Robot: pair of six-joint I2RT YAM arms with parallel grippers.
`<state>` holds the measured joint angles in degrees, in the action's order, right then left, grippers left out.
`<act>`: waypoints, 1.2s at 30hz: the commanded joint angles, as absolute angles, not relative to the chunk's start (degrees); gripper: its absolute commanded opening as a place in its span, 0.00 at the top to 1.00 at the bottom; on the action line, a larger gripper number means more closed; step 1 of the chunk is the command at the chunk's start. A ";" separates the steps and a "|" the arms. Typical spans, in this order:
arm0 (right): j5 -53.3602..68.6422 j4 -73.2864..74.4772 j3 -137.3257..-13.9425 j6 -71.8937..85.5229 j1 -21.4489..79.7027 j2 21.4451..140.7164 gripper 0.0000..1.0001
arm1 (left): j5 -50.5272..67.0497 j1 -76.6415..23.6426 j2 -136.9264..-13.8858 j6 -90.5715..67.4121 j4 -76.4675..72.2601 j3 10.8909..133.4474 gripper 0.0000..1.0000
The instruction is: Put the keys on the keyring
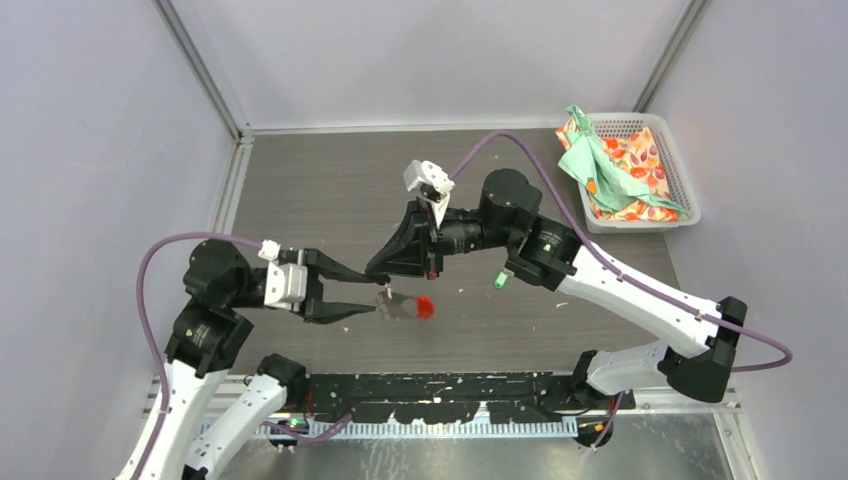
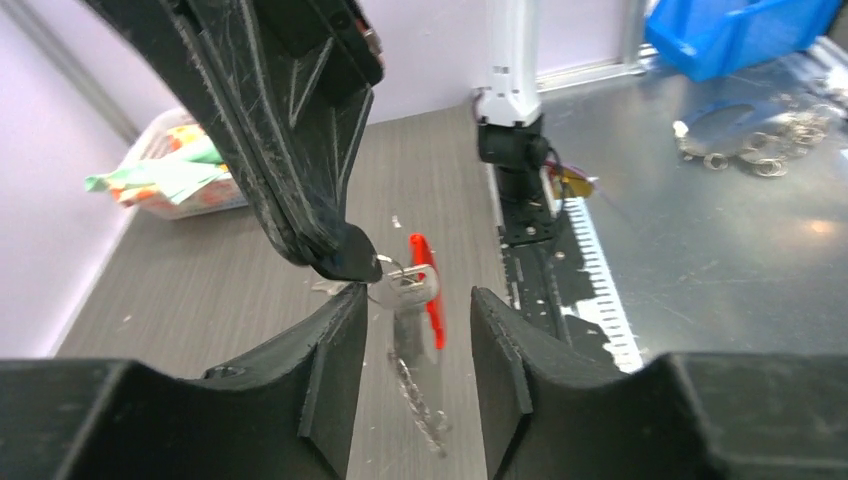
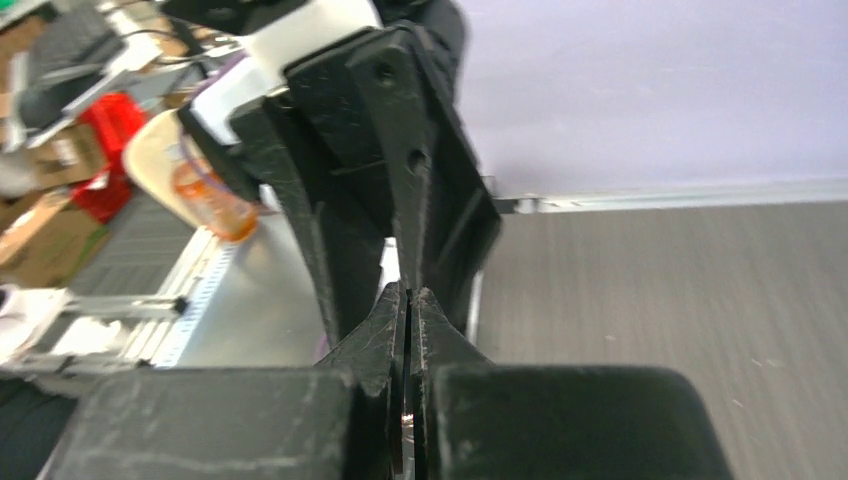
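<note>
My right gripper (image 1: 380,280) is shut on the keyring (image 2: 420,300) and holds it off the table. In the left wrist view its tip (image 2: 347,258) pinches a small wire ring (image 2: 395,268). A silver key (image 2: 412,285), the red tab (image 2: 428,290) and the grey chain (image 2: 422,395) hang below it. A glossy black piece at the tip may be the black tag; I cannot tell. My left gripper (image 1: 372,294) is open, and its fingers (image 2: 335,370) flank the hanging chain without touching it. The green-tagged key (image 1: 499,281) lies on the table under the right arm.
A white basket (image 1: 683,170) of patterned cloths stands at the back right corner. The black base rail (image 1: 450,395) runs along the near edge. In the left wrist view a blue bin (image 2: 730,30) and loose metal rings (image 2: 770,150) lie beyond the table.
</note>
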<state>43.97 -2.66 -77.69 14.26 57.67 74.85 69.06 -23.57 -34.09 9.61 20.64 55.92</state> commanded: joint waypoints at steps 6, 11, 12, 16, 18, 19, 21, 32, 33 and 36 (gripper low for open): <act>14.18 12.89 -84.73 1.23 63.37 67.90 0.99 | 49.14 -23.82 -29.11 15.01 23.41 54.73 0.54; -4.81 19.13 -89.77 -6.31 70.85 71.21 0.99 | 53.84 -23.84 -28.26 20.62 23.12 51.79 0.54; -8.58 20.23 -90.91 -7.19 71.94 72.27 0.99 | 55.19 -23.82 -28.61 21.73 22.99 51.53 0.55; -22.22 22.07 -94.19 -9.45 75.72 75.56 0.99 | 55.08 -23.82 -30.23 24.94 20.51 52.15 0.57; -27.24 22.60 -95.51 -10.30 77.12 76.82 0.99 | 52.72 -23.82 -30.73 25.33 19.72 52.91 0.57; -29.70 22.71 -96.11 -10.87 77.78 77.40 0.99 | 51.75 -23.82 -30.65 25.66 19.72 52.99 0.57; -34.25 22.91 -97.21 -11.72 79.06 78.54 0.99 | 50.83 -23.82 -29.74 27.43 20.64 52.70 0.57; -48.91 21.88 -101.15 -12.41 82.83 82.49 0.99 | 50.75 -23.82 -25.81 30.89 21.45 50.06 0.57; -50.54 21.73 -101.87 -12.72 83.23 83.17 0.99 | 52.89 -23.84 -25.98 30.51 21.49 49.79 0.57; -56.15 21.52 -104.10 -14.03 84.45 85.64 0.99 | 56.57 -23.82 -26.91 30.41 21.24 48.99 0.57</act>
<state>-45.93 24.80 -99.66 -11.90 82.74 83.33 50.48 -23.62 -25.65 29.50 22.55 49.98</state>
